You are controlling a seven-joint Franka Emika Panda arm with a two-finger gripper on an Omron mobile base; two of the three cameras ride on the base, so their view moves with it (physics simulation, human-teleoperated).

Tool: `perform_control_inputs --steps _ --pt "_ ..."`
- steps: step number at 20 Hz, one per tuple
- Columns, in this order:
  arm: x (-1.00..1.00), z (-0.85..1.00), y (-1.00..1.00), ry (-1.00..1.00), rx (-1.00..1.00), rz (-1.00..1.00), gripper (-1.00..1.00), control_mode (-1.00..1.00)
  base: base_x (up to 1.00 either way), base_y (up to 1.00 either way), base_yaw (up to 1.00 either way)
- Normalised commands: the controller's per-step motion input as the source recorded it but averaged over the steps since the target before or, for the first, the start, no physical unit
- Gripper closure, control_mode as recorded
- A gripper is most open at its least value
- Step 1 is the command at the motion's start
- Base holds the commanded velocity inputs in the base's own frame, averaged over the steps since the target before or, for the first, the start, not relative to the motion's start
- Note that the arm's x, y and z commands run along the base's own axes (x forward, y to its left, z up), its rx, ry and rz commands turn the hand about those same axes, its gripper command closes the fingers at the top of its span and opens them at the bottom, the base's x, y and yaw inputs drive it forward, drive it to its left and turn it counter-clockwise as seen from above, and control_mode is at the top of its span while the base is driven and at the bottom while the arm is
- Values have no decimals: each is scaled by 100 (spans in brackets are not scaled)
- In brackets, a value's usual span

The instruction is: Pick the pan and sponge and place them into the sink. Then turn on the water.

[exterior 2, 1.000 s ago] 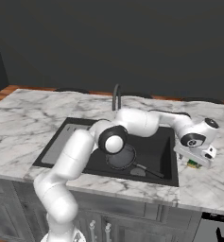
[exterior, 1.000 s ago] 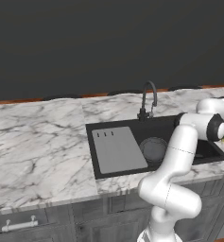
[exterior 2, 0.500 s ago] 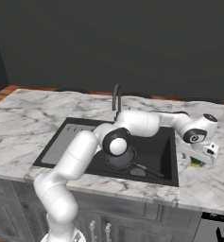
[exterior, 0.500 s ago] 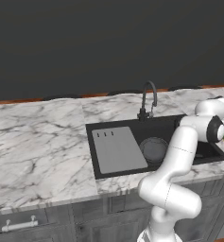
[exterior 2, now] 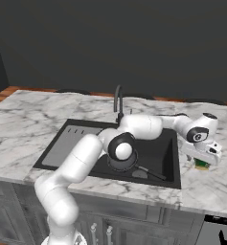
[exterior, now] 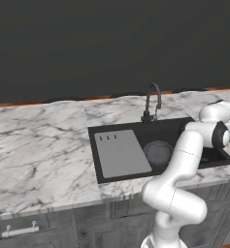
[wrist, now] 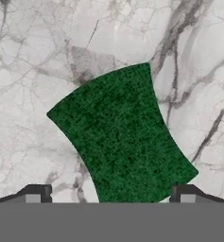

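The sponge (wrist: pixel 120 142) lies green face up on the marble counter right of the sink (exterior: pixel 120 154). In the hand view my gripper (wrist: pixel 111 198) hangs open just above it, one fingertip (wrist: pixel 35 196) on each side of its near end. From the right base view the gripper (exterior 2: pixel 204 160) points down over the sponge (exterior 2: pixel 201 165), whose green edge peeks out below the hand. The dark pan (exterior: pixel 158 152) rests flat in the black basin. My elbow partly covers the pan (exterior 2: pixel 127 166) in the right base view, and its handle points right.
A dark gooseneck tap (exterior: pixel 153 99) stands at the sink's back edge, behind the forearm that reaches across the basin (exterior 2: pixel 165 153). The grey drainboard fills the sink's left part. Marble counter (exterior: pixel 39 145) stretches wide to the left. The counter's front edge is close to the sponge.
The hand has turned and shifted slightly over the sponge at the right of the sink. Its jaws have stayed wide. The pan has not moved.
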Motion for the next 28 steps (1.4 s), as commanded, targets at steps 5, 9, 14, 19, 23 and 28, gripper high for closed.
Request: perform_control_inputs --steps 5,9,14,19,23,28 --pt "1 -2 -17 0 -1 0 -100 -100 0 0 0" --pt "0 0 -21 0 0 0 -100 -100 0 0 0" --pt "0 -1 -19 0 0 0 -100 -100 0 0 0" --pt "0 -2 -8 0 -2 0 -100 -100 0 0 0" --pt "0 -7 0 0 -3 0 -100 -100 0 0 0" --pt "0 -1 0 0 -1 0 100 -100 0 0 0"
